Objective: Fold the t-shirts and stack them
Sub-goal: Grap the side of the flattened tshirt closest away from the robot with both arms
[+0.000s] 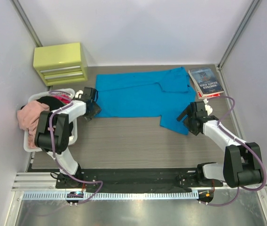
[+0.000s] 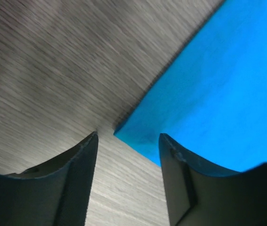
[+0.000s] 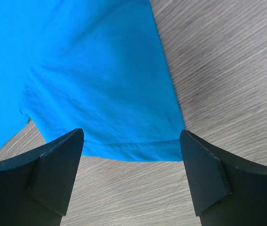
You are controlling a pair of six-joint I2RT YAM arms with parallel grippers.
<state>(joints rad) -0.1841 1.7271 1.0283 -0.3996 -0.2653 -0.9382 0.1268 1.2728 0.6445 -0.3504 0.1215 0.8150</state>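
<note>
- Top external view: the turquoise t-shirt [image 1: 138, 96] lies partly folded on the far half of the table [image 1: 124, 141]. The left gripper [image 1: 92, 106] is at its left edge and the right gripper [image 1: 186, 117] at its near right corner. A pink t-shirt [image 1: 30, 117] hangs over a basket [image 1: 27, 141] at far left.
- Left wrist view: the jaws stand apart, with the shirt's corner on the wood between them, not pinched.
- Right wrist view: the jaws are spread wide over the blue hem, holding nothing.

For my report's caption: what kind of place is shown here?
Probably a robot lab test cell: plain white walls enclose a wood-grain table, and two arms are mounted on a dark base plate at its near edge.
</note>
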